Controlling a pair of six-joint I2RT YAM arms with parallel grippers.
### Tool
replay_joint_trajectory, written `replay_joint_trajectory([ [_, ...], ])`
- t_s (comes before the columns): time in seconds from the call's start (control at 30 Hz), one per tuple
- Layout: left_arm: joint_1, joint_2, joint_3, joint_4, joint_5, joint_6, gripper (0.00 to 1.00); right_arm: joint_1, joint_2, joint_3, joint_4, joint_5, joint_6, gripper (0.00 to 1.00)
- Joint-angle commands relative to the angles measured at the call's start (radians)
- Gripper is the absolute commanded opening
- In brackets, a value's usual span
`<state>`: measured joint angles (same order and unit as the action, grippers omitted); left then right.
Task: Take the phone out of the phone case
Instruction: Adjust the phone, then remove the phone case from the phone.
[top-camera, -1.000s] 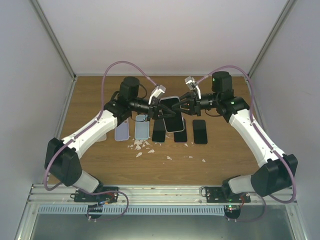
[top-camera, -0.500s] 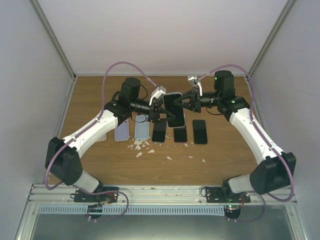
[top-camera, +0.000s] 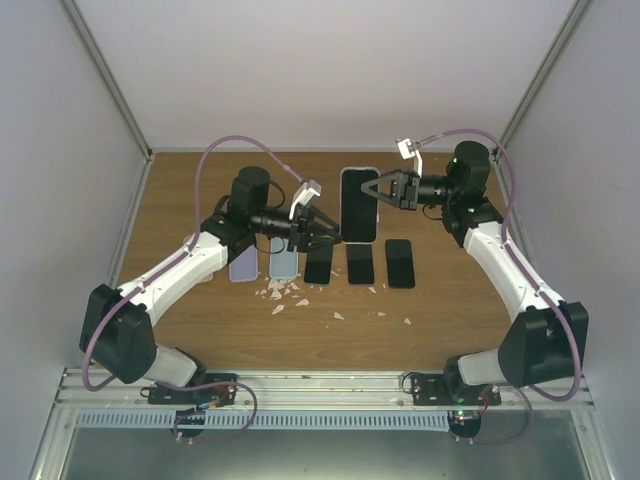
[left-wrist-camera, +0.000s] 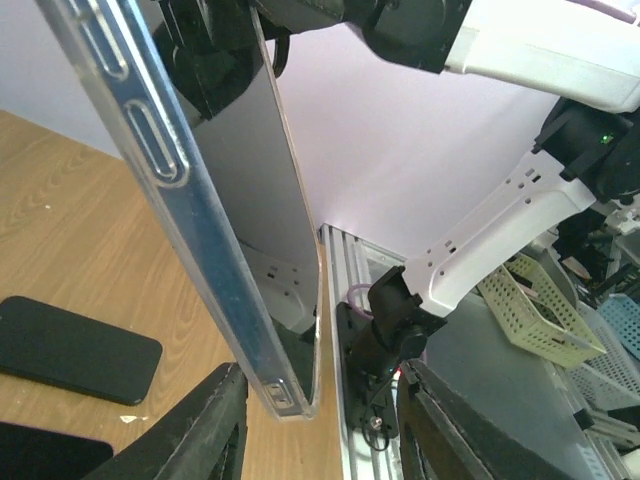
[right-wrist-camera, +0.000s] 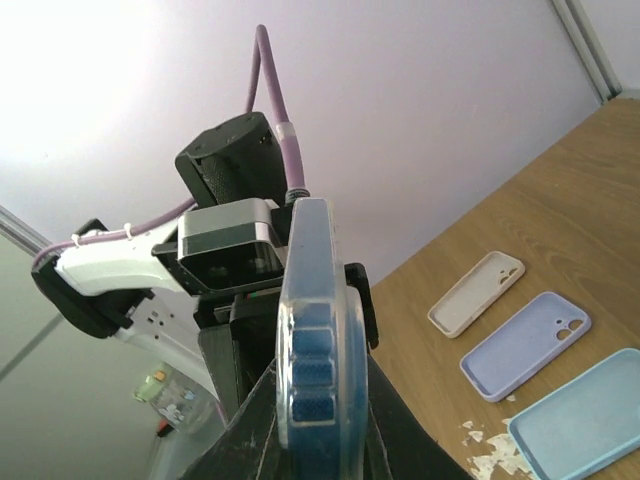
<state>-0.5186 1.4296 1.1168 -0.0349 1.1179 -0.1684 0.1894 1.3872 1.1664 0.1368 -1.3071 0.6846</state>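
The phone in its clear case (top-camera: 360, 204) hangs in the air above the table, edge up. My right gripper (top-camera: 380, 190) is shut on its right end. In the right wrist view the case (right-wrist-camera: 318, 300) shows end on, pressed between both fingers of the right gripper (right-wrist-camera: 318, 392). My left gripper (top-camera: 328, 234) is open, just left of and below the phone. In the left wrist view the case (left-wrist-camera: 200, 230) slants down between the spread fingers of the left gripper (left-wrist-camera: 320, 400) without touching either.
Three black phones (top-camera: 318, 263) (top-camera: 360, 263) (top-camera: 400, 263) lie in a row on the wooden table. Left of them lie empty cases: light blue (top-camera: 284, 261), lavender (top-camera: 243, 264), and a white one (right-wrist-camera: 477, 293). White scraps (top-camera: 285, 290) lie in front.
My right gripper has carried the cased phone toward the far wall and slightly to the right. My left gripper has come off it and drawn back to the left and lower.
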Motion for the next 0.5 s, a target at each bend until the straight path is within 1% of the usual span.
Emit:
replay_joint_trajectory([
  [0.0,0.003,-0.022,-0.016,0.114,0.017,-0.054,0.42,-0.009,-0.042,-0.026,0.222,-0.018,0.190,0.00],
  [0.17,0.002,-0.015,-0.017,0.117,0.017,-0.058,0.34,-0.017,-0.054,-0.037,0.229,-0.009,0.205,0.01],
  [0.27,0.003,-0.017,-0.026,0.120,0.021,-0.057,0.33,-0.026,-0.056,-0.044,0.247,-0.005,0.226,0.01],
  [0.47,0.003,-0.018,-0.036,0.130,0.001,-0.069,0.30,-0.034,-0.054,-0.071,0.346,-0.010,0.323,0.00],
])
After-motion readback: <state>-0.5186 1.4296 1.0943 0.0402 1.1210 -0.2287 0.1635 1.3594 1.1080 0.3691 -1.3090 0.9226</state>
